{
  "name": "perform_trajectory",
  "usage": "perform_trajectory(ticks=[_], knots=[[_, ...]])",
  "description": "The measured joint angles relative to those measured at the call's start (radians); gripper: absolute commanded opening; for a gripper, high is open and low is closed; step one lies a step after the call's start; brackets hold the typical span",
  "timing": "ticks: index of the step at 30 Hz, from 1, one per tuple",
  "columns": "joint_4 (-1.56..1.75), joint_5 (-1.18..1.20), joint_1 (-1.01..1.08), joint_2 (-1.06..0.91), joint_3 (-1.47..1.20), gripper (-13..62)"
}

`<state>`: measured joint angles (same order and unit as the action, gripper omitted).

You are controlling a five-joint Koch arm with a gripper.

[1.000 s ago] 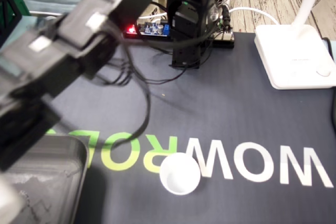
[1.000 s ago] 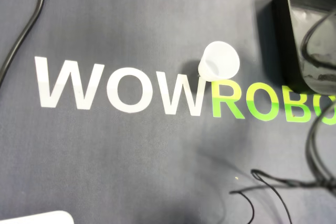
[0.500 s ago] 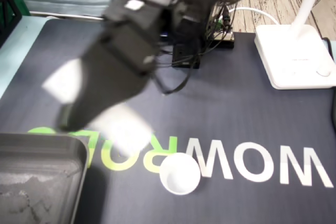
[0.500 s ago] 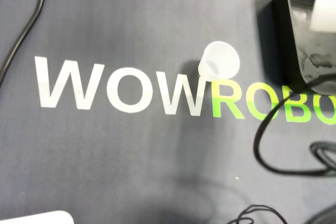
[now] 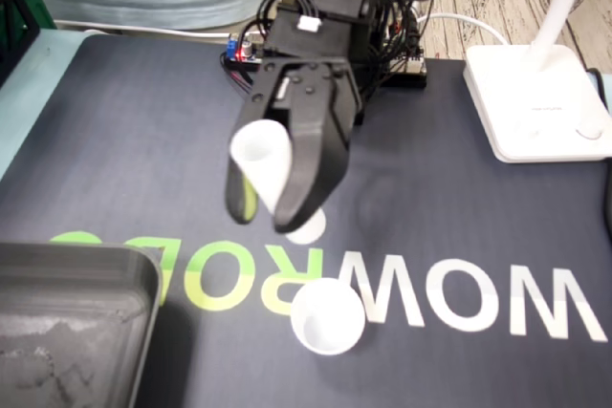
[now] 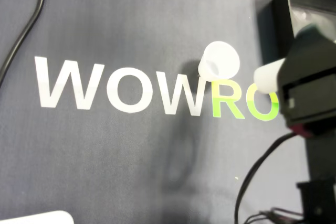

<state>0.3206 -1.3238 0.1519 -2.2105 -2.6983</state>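
In the fixed view my black gripper [image 5: 263, 214] hangs above the mat's middle, shut on a white paper cup [image 5: 262, 161] that lies tilted between its fingers, rim up and to the left. In the overhead view this held cup [image 6: 268, 75] sticks out left of the black gripper body [image 6: 310, 80]. A second white cup [image 5: 327, 315] stands upright on the mat by the "W" of the lettering, below and right of the gripper. From overhead this standing cup [image 6: 219, 61] is just left of the held one and apart from it.
A dark grey tray [image 5: 76, 284] fills the lower left corner of the fixed view; overhead, the tray [image 6: 294, 3] is at the top right. A white lamp base [image 5: 535, 102] stands at the right. Arm base and cables [image 5: 382, 35] sit at the back.
The arm has swung from over the tray to the mat's middle, bringing a white cup in the gripper. The standing cup has not moved.
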Motion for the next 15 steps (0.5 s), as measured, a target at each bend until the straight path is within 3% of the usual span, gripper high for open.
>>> perform_trajectory(ticks=[15], knots=[[0.0, -0.33, -0.179, -0.043, -0.091, 5.9]])
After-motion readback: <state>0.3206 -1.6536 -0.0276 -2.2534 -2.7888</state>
